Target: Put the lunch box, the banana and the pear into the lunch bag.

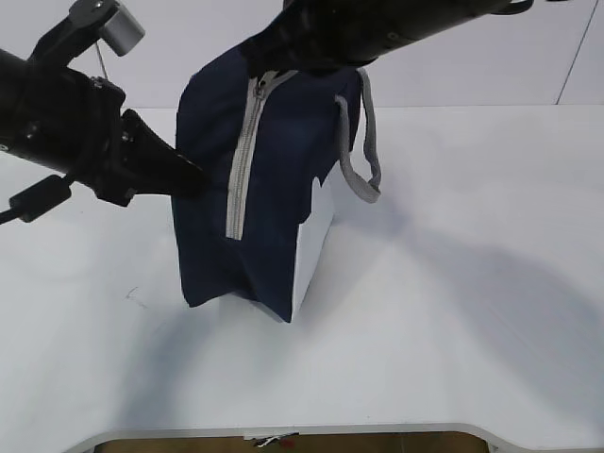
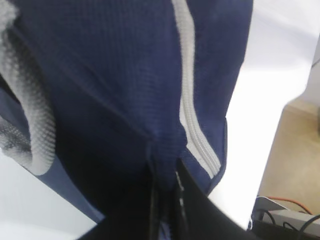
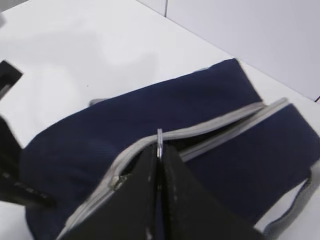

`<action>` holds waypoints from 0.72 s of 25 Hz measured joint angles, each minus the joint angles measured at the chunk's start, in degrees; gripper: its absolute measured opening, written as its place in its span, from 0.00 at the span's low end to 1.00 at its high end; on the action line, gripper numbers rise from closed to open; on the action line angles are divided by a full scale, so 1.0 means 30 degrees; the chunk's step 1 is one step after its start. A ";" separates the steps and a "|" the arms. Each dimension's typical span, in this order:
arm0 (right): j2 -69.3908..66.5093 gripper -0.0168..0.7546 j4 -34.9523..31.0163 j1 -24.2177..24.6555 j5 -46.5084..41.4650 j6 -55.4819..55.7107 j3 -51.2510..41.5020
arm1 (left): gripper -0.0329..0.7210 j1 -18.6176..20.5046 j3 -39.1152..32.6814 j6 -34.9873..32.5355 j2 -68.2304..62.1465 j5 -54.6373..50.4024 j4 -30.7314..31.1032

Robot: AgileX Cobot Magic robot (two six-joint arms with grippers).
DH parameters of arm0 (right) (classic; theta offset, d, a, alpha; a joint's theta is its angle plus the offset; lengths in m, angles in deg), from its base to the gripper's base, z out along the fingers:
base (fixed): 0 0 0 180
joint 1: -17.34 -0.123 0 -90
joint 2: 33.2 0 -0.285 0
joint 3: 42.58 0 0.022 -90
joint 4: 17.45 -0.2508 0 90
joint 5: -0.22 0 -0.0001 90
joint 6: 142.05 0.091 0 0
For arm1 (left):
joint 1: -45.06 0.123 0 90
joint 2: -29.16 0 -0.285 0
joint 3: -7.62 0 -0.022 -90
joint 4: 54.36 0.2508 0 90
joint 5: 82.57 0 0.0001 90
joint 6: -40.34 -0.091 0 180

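Note:
The navy-blue lunch bag [image 1: 269,189] hangs from my grippers above the white table, its grey zipper [image 1: 241,160] running down the near face. My left gripper [image 1: 193,179] is shut on a fold of the bag's fabric [image 2: 162,150] at its left side. My right gripper [image 1: 274,71] is at the bag's top, shut on the zipper's ring pull [image 3: 159,142]. Behind the pull the zipper [image 3: 220,132] gapes a little. A grey handle [image 1: 363,151] hangs at the right. The lunch box, banana and pear are out of view.
The white table [image 1: 453,283] spreads below the bag, with its front edge [image 1: 377,429] near the bottom. A white wall stands behind. Floor and cables [image 2: 285,210] show beyond the table edge in the left wrist view.

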 joint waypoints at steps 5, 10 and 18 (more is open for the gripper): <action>-0.0516 0.04 -0.0040 0.0176 0.0038 0.0037 0.0727 | 0.04 0.0000 0.0000 0.1093 0.0088 -0.0450 0.1437; -0.0551 0.04 -0.1067 0.0176 -0.0804 0.0037 0.1810 | 0.04 0.0000 0.0000 0.2253 0.0160 -0.0274 0.2946; -0.0662 0.04 -0.0720 0.0189 -0.1671 0.0037 0.2176 | 0.04 0.0000 0.0000 0.2517 0.0160 0.0163 0.3497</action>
